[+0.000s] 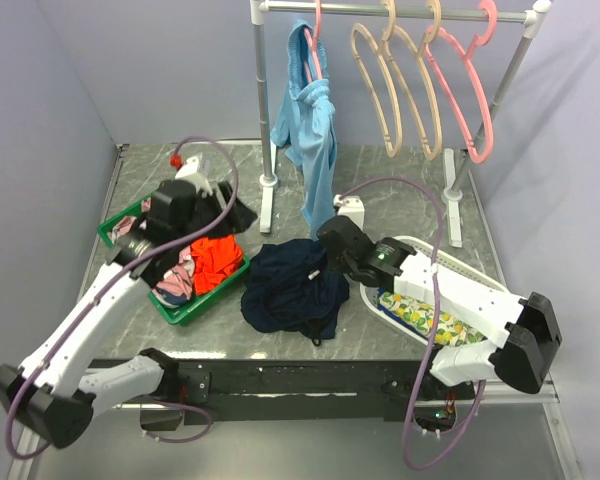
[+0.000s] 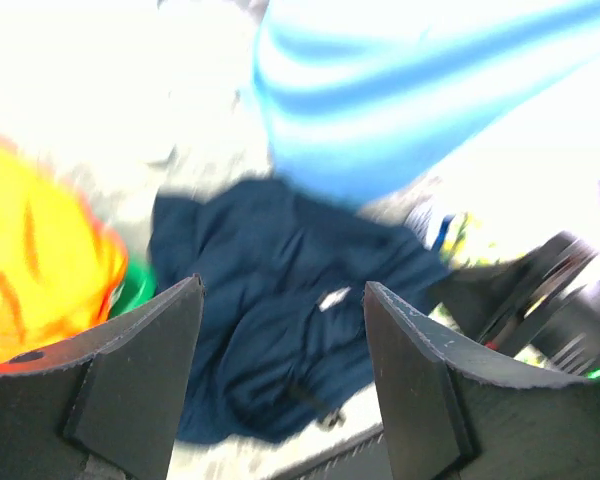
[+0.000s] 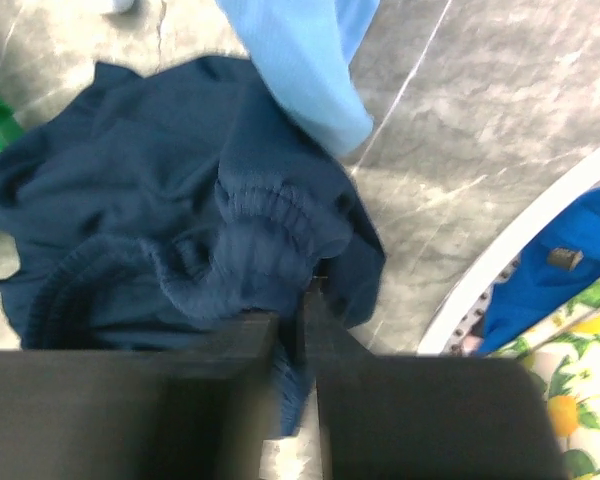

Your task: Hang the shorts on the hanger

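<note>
The shorts (image 1: 292,285) lie crumpled on the table (image 1: 400,190), a waistband fold below the nearly closed, empty fingers of the right gripper (image 3: 292,322). The left gripper (image 2: 282,292) hangs spread and empty, short of them. That thin pinch could slip on the lift toward the hanger (image 1: 375,85), well beyond the fingertips.

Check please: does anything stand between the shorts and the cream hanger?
Partly. The light-blue garment hangs down right above the shorts, left of the hanger. The right gripper is empty above the shorts' edge; lifting straight up would likely brush that garment, so veer right.
</note>
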`<state>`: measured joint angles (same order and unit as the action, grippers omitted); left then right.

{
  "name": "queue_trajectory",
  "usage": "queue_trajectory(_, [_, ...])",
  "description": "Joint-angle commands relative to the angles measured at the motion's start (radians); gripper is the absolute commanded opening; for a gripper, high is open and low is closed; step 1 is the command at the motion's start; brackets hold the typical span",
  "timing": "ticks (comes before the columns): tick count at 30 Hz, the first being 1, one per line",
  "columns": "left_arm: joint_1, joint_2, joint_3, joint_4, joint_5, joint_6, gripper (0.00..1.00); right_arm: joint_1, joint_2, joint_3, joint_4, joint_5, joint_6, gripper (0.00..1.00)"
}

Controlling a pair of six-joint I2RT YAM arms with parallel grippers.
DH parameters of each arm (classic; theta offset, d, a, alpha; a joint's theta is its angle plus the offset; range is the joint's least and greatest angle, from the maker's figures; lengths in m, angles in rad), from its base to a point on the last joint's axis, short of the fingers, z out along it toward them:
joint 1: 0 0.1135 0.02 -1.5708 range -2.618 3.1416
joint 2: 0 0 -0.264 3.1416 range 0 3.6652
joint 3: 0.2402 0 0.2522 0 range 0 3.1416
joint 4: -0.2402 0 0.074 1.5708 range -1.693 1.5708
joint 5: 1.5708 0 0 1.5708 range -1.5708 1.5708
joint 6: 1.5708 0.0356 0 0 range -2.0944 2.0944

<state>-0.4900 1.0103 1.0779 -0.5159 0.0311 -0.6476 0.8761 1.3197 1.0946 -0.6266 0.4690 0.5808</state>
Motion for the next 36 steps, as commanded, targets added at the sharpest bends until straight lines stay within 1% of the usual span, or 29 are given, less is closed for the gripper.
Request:
queue_trajectory(1, [0.001,0.094,0.134,0.076,0.007,0.039,0.71,-0.003,-0.110,-0.051,0.057,-0.067,-0.009,0.50])
queue_trajectory(3, [0.001,0.128,0.154,0.079,0.018,0.043,0.71,-0.002,-0.187,-0.029,0.038,-0.075,-0.030,0.75])
queue_trajectory(4, [0.001,0.132,0.162,0.082,0.020,0.048,0.71,-0.002,-0.209,-0.006,0.016,-0.073,-0.036,0.76])
queue_trajectory(5, [0.002,0.136,0.162,0.083,0.021,0.048,0.71,0.000,-0.230,0.051,-0.017,-0.070,-0.042,0.76])
queue_trajectory(7, [0.002,0.126,0.152,0.086,0.027,0.048,0.72,-0.002,-0.278,0.115,-0.048,-0.070,-0.058,0.71])
queue_trajectory(8, [0.002,0.114,0.148,0.086,0.030,0.048,0.72,0.000,-0.289,0.182,-0.068,-0.063,-0.074,0.70])
queue_trajectory(9, [0.002,0.106,0.139,0.088,0.035,0.046,0.72,0.000,-0.296,0.223,-0.082,-0.014,-0.084,0.68])
queue_trajectory(10, [0.004,0.099,0.136,0.088,0.038,0.046,0.72,-0.003,-0.292,0.310,-0.093,0.031,-0.094,0.68])
queue_trajectory(11, [0.002,0.087,0.132,0.083,0.041,0.046,0.73,-0.008,-0.284,0.355,-0.096,0.061,-0.134,0.68])
queue_trajectory(12, [0.004,0.080,0.131,0.082,0.044,0.048,0.73,-0.023,-0.254,0.404,-0.096,0.081,-0.157,0.69])
queue_trajectory(13, [0.004,0.074,0.131,0.079,0.055,0.048,0.73,-0.034,-0.229,0.516,-0.100,0.104,-0.179,0.69])
queue_trajectory(15, [0.004,0.059,0.134,0.062,0.058,0.052,0.73,-0.063,-0.147,0.631,-0.111,0.135,-0.248,0.68])
queue_trajectory(16, [0.002,0.056,0.137,0.056,0.058,0.055,0.74,-0.080,-0.113,0.730,-0.114,0.160,-0.269,0.68])
queue_trajectory(19, [0.004,0.040,0.140,0.042,0.069,0.065,0.74,-0.190,0.008,0.894,-0.162,0.068,-0.320,0.65])
queue_trajectory(21, [0.004,0.037,0.139,0.040,0.075,0.071,0.74,-0.238,0.061,0.930,-0.154,0.036,-0.349,0.64])
queue_trajectory(22, [0.002,0.037,0.139,0.039,0.079,0.074,0.74,-0.280,0.073,0.956,-0.148,0.010,-0.360,0.64])
queue_trajectory(26, [0.004,0.045,0.154,0.028,0.098,0.086,0.74,-0.399,0.150,1.031,-0.139,-0.174,-0.403,0.64])
queue_trajectory(28, [0.004,0.048,0.165,0.022,0.096,0.094,0.74,-0.434,0.220,1.105,-0.165,-0.204,-0.415,0.64])
queue_trajectory(31, [0.004,0.051,0.172,0.016,0.098,0.106,0.74,-0.489,0.280,1.146,-0.186,-0.237,-0.423,0.64])
queue_trajectory(36, [0.002,0.040,0.151,0.019,0.093,0.117,0.75,-0.525,0.320,1.142,-0.174,-0.256,-0.441,0.64])
